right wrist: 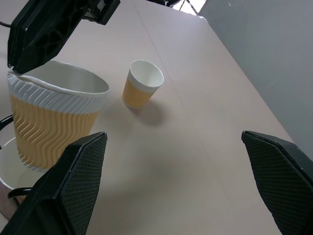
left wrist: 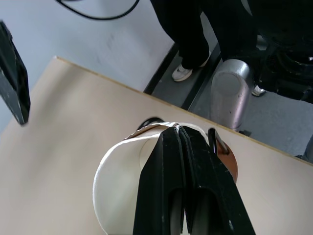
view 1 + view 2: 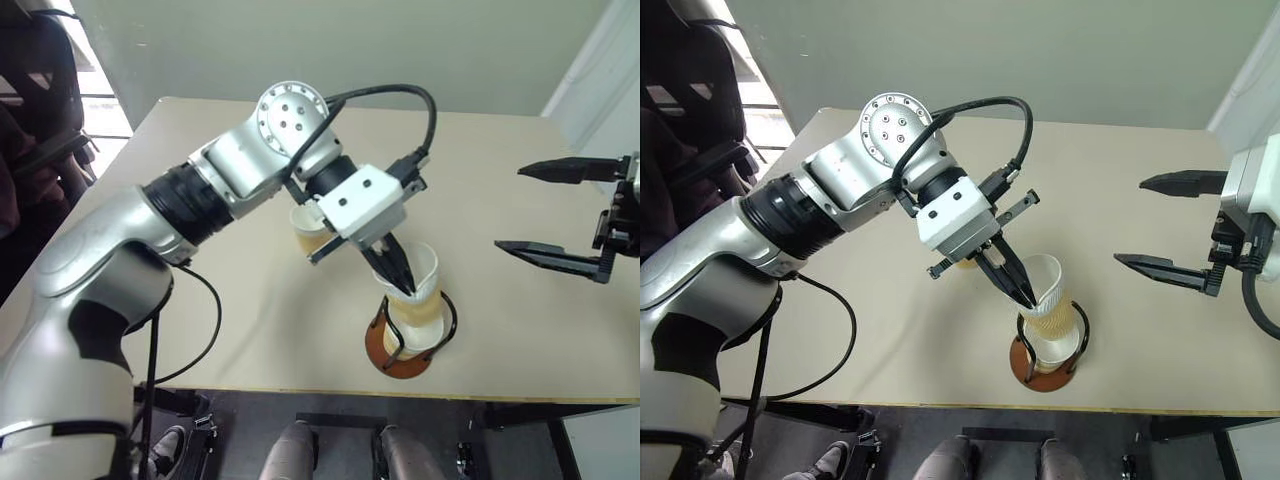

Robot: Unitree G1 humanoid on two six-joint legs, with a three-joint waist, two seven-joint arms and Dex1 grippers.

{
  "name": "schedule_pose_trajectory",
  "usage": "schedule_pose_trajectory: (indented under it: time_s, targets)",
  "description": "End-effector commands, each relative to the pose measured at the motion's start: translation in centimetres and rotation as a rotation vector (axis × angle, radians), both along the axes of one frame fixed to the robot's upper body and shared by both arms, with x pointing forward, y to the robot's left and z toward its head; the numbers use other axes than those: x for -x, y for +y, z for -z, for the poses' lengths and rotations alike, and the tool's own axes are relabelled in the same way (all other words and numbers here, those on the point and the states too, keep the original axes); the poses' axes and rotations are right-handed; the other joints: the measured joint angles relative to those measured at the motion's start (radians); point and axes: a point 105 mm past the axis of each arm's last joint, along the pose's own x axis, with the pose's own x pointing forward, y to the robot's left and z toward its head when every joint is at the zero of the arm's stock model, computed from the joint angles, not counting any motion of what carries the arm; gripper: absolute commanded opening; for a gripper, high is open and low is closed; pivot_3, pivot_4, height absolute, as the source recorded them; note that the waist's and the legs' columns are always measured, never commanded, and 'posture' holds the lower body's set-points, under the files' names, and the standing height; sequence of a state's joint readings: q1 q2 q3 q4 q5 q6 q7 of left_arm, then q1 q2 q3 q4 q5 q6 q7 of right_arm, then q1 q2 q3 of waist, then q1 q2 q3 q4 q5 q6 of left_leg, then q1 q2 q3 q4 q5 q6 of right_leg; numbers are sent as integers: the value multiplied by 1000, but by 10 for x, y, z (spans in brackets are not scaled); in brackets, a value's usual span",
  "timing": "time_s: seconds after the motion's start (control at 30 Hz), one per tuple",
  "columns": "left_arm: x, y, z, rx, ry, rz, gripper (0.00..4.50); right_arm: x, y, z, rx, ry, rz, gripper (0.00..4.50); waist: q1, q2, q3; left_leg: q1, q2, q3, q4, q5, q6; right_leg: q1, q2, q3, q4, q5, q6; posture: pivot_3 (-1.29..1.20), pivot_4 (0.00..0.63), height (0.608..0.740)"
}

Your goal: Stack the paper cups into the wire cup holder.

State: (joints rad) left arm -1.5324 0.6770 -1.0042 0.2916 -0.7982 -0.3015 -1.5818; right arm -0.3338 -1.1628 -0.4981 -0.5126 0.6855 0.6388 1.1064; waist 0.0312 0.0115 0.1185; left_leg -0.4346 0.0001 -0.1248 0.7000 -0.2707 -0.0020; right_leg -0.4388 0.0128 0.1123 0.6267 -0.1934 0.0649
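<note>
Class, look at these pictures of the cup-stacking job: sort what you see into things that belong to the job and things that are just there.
Belongs to the job:
- held paper cup, pinched at its rim by the left gripper
- paper cup already in the wire cup holder
- loose paper cup standing on the table
- right gripper, open, apart from them

Just there:
- a person's shoes

Fig. — I see beige table (image 3: 250, 340) beneath both end effectors | dark chair (image 3: 40, 110) well left of left end effector | person's white shoe (image 2: 183, 72) on floor past table edge
</note>
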Motion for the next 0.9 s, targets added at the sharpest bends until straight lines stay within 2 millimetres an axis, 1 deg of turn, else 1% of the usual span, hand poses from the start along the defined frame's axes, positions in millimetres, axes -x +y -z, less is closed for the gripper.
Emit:
schedule_pose_trajectory:
  time_s: [0.03,0.3,0.57,0.67,0.9]
  targets:
    - [6,0,-11,5,-30,52,6,5,-1,-12,10,-61,11,4500,0,0,0,0,0,0,0,0,0,0,0,0,0,0,1,0,150,740]
    - [9,-5,-3,-4,-20,78,6,5,-2,-12,16,-62,14,4500,2,0,0,0,-1,0,1,0,1,0,-1,0,0,1,2,0,150,740]
    - [5,-7,2,-9,-30,72,6,7,-2,-11,17,-59,25,4500,2,0,0,0,-1,1,1,0,1,0,-1,0,0,1,2,0,150,740]
    - [4,-8,3,-7,-28,69,598,7,-2,-11,16,-59,29,4500,3,0,0,0,-1,1,1,0,1,0,-1,0,0,1,2,0,150,740]
    - [1,-11,2,8,-34,64,3059,7,-3,-10,17,-60,34,4500,3,0,0,0,-1,1,1,0,1,0,-1,0,0,1,2,0,150,740]
